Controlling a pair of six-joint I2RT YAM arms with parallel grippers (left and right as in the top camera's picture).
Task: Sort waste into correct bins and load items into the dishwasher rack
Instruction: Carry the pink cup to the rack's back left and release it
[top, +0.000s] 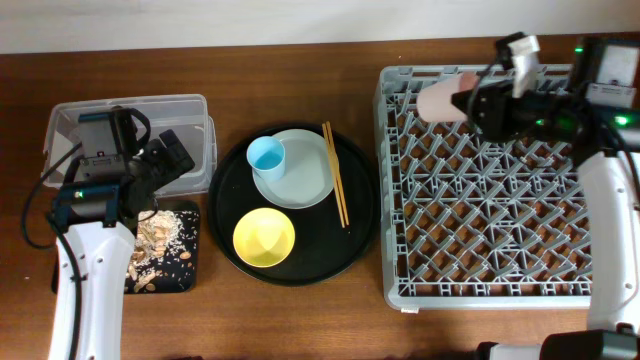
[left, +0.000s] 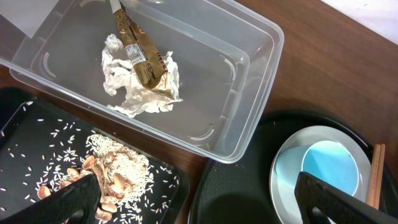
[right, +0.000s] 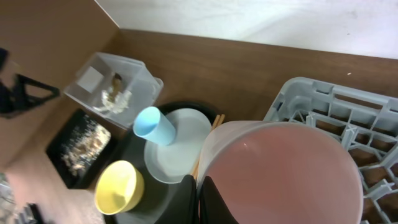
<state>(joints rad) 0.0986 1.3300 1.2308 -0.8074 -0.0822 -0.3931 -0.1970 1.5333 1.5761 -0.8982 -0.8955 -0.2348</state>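
The right gripper is clamped tight on the rim of the pale pink cup, which is held on its side over the far left corner of the dishwasher rack. Whether the cup touches the pegs cannot be told.

The left gripper is spread wide and holds nothing. It hangs at the table's left edge, above where the clear plastic tub meets the flat black tray. In the tub the gold-brown wrapper lies on top of the crumpled white tissue. The beige food scraps are heaped on the flat tray.

On the round black tray, between tub and rack, the light blue cup stands on the plate's left edge. The wooden chopsticks lie along its right edge, and the yellow bowl sits at the tray's near edge.
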